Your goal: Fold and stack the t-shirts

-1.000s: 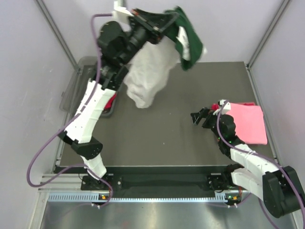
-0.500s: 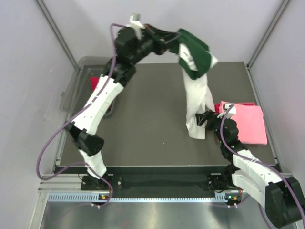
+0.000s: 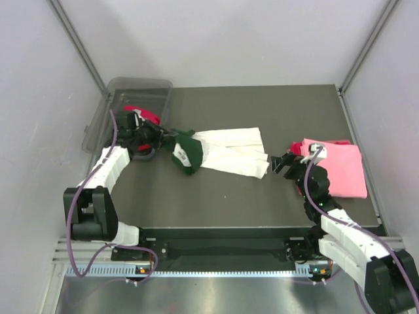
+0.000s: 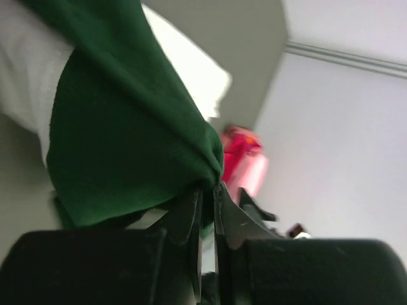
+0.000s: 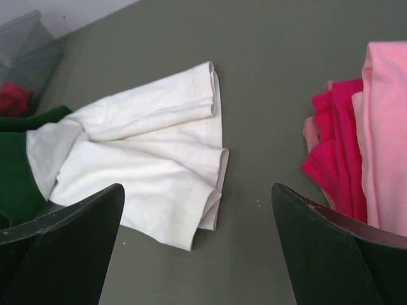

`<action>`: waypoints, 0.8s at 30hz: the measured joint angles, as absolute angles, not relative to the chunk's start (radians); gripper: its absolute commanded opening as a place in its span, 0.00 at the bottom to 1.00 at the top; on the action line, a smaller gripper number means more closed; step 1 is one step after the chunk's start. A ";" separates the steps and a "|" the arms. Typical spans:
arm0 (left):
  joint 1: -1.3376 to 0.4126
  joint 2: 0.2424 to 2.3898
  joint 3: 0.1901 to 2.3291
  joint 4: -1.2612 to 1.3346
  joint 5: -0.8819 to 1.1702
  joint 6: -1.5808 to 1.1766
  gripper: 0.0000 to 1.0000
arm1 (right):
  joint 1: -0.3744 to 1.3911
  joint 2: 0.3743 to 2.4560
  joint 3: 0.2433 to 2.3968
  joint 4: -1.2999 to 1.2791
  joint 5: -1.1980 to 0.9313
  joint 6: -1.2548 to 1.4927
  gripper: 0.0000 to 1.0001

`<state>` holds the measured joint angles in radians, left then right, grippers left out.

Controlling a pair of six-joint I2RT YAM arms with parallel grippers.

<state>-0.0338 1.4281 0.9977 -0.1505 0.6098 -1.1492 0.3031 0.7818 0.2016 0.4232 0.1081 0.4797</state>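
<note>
The white t-shirt with dark green sleeves [image 3: 229, 150] lies stretched across the middle of the table, its white hem toward the right. My left gripper [image 3: 167, 136] is low beside the bin and shut on the green sleeve [image 4: 127, 127], pinched at its tips [image 4: 208, 187]. My right gripper [image 3: 283, 162] stands open just right of the white hem [image 5: 191, 159], nothing between its fingers [image 5: 76, 235]. A folded pink t-shirt [image 3: 340, 167] lies on the right on top of a red one [image 5: 331, 152]. Another red t-shirt [image 3: 141, 114] sits in the bin.
A clear grey plastic bin [image 3: 131, 88] stands at the table's back left corner. The table's dark mat [image 3: 216, 196] ends near the right wall, just right of the pink stack. Frame posts rise at both back corners.
My left arm swung the white and green t-shirt down from high in the air and laid it flat, ending low near the bin. The right gripper barely moved.
</note>
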 measured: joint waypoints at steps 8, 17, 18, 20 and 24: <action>-0.018 1.163 1.003 -0.411 0.423 -0.725 0.00 | 0.302 1.085 0.325 0.353 0.021 0.444 0.61; -0.018 1.072 0.977 -0.537 0.292 -0.523 0.00 | 0.302 1.273 0.420 0.319 -0.099 0.437 0.65; -0.018 1.071 0.971 -0.553 0.282 -0.512 0.00 | 0.303 1.299 0.432 0.313 -0.105 0.438 0.67; -0.018 1.071 0.968 -0.571 0.262 -0.490 0.00 | 0.302 1.346 0.457 0.304 -0.112 0.437 0.68; -0.018 1.065 0.968 -0.585 0.239 -0.463 0.00 | 0.302 1.429 0.505 0.298 -0.123 0.438 0.68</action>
<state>-0.0177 1.0653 0.9684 -0.5850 0.2386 -0.4625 0.3023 1.4288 0.5049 0.2981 -0.1230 0.4377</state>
